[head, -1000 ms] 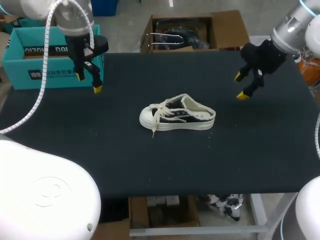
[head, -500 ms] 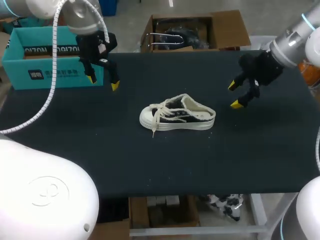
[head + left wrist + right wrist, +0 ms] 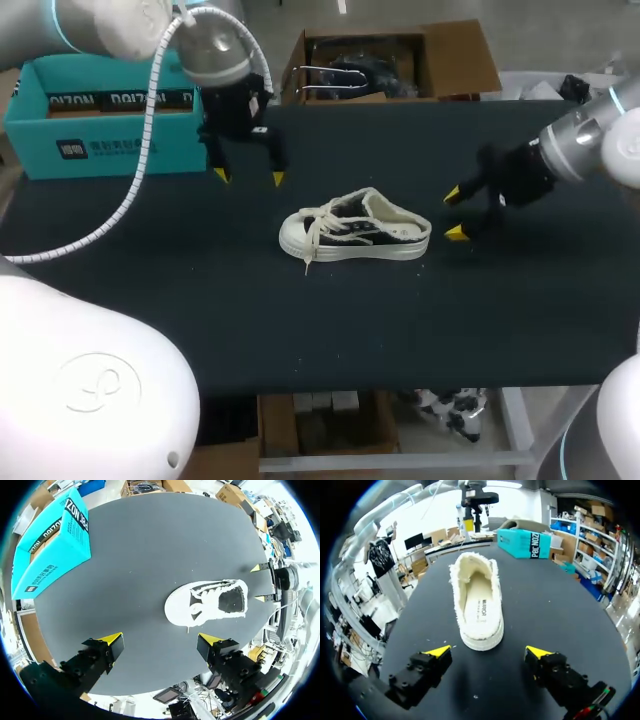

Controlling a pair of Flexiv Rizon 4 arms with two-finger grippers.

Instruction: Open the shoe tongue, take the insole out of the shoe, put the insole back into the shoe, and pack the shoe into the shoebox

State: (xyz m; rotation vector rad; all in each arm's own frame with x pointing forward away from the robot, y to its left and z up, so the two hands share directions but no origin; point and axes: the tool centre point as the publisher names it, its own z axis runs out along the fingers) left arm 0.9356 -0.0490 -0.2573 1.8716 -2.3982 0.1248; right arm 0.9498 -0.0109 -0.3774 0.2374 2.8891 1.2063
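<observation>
**Table** (image 3: 300, 330): dark cloth top; carries the shoe.

**Shoe** (image 3: 355, 238): one, pale with dark side panels, at mid-table, sole down. Long axis runs left to right, toe left, open heel right. Laces (image 3: 318, 228) lie loose over the front, one end trailing toward the near side. Insole (image 3: 477, 607) is seated inside, seen through the heel opening in the right wrist view. The tongue cannot be made out under the laces.

**Shoebox** (image 3: 100, 130): teal, open-topped, at the far left corner, well apart from the shoe.

**Left gripper** (image 3: 250, 178): fingers wide apart, holding nothing. It hangs above the table on the far-left side of the shoe, near the toe and not touching it. In its own view the shoe lies ahead of the fingers and off toward one side.

**Right gripper** (image 3: 453, 213): fingers wide apart, holding nothing. It sits low, just right of the heel, with a small gap. One tip is farther and one nearer, so the pair straddles the line of the shoe's long axis. Its own view looks straight down the shoe from heel to toe.

**Judgement:** no step is done yet. The right gripper is the nearer one, and only to the heel. The laces and tongue at the front lie closer to the left gripper, which would have to come down toward the near right to reach them.
</observation>
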